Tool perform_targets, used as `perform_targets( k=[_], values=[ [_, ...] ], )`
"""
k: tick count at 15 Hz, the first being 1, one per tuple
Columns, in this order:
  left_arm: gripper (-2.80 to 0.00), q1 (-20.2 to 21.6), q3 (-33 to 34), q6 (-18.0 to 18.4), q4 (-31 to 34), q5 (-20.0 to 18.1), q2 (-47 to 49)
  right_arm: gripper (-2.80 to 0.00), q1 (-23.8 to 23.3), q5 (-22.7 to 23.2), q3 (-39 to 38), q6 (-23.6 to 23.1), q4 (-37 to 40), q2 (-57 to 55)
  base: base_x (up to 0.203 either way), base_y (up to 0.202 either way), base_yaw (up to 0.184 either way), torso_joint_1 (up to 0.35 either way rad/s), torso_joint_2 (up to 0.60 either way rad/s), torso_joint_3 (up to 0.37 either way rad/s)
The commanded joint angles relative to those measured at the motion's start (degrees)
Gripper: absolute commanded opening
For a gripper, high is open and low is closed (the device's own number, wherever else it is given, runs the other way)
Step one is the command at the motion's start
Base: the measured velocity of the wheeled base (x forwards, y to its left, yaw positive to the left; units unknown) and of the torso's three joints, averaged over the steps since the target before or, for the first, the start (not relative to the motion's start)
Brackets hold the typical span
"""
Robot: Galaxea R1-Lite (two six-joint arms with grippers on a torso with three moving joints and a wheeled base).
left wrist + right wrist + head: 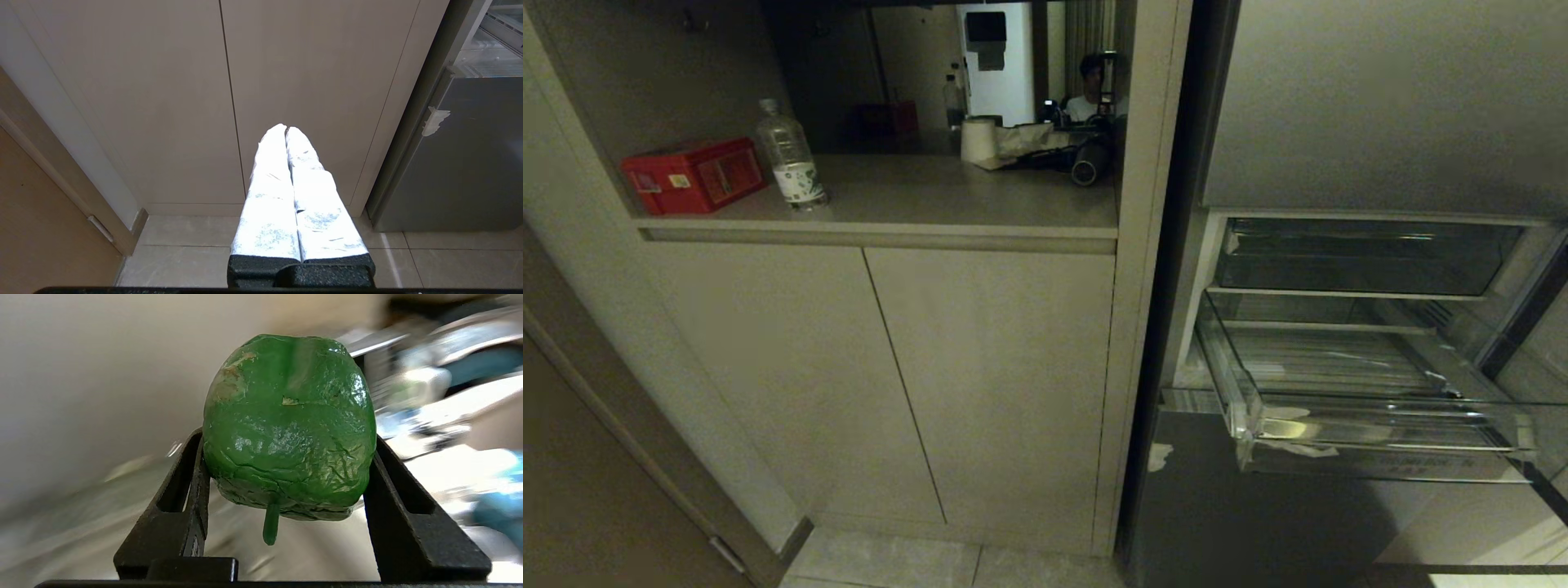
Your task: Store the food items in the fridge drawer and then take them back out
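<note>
Gripping item: green pepper (pixel 288 424), glossy, lumpy, likely light and slippery, pinched across its sides by right end effector (pixel 286 473), centre frame. Fridge drawer (pixel 1372 425) open, lower right, seemingly empty. Left end effector (pixel 286 130) pressed together before cabinet doors (pixel 229 102). Water bottle (pixel 788 155), red box (pixel 694 174) on surface (pixel 947 200), upper left.

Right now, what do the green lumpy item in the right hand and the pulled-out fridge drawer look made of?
Glossy green lumpy pepper: probably moulded plastic or rubber; shiny, creased skin with scuffed patches. Wide clear fridge drawer: transparent hard plastic, see-through walls, ribbed floor, thick glinting front rim.
</note>
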State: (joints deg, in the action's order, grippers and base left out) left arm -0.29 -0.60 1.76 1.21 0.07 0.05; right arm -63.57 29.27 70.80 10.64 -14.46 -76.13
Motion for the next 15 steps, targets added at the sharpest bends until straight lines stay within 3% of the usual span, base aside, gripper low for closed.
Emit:
perform_targets(
  k=[1, 3, 6, 12, 15],
  values=[
    [-2.80, -0.02, 0.04, 0.00, 0.02, 0.01, 0.04, -2.80, 9.35, -0.66, -9.42, -2.33, 0.25, 9.06, 0.000, 0.000, 0.000, 0.000, 0.00, 0.000],
    [-2.80, -0.06, -0.02, 0.00, -0.01, -0.02, 0.04, -2.80, 16.85, -3.55, -15.20, -4.10, 1.04, 11.47, 0.000, 0.000, 0.000, 0.000, 0.00, 0.000],
    [-2.80, 0.03, -0.02, 0.00, 0.02, 0.01, 0.04, -2.80, 24.02, -4.93, -23.10, -4.64, 2.00, 11.17, 0.000, 0.000, 0.000, 0.000, 0.00, 0.000],
    [-2.80, 0.03, -0.02, 0.00, 0.02, 0.01, 0.04, -2.80, 37.30, -4.72, -26.35, -4.04, 1.62, -3.72, 0.000, 0.000, 0.000, 0.000, 0.00, 0.000],
    [-2.80, 0.03, 0.04, 0.00, 0.02, 0.01, 0.04, -2.80, 44.13, -4.70, -26.13, -3.19, -5.08, -11.82, 0.000, 0.000, 0.000, 0.000, 0.00, 0.000]
  ],
)
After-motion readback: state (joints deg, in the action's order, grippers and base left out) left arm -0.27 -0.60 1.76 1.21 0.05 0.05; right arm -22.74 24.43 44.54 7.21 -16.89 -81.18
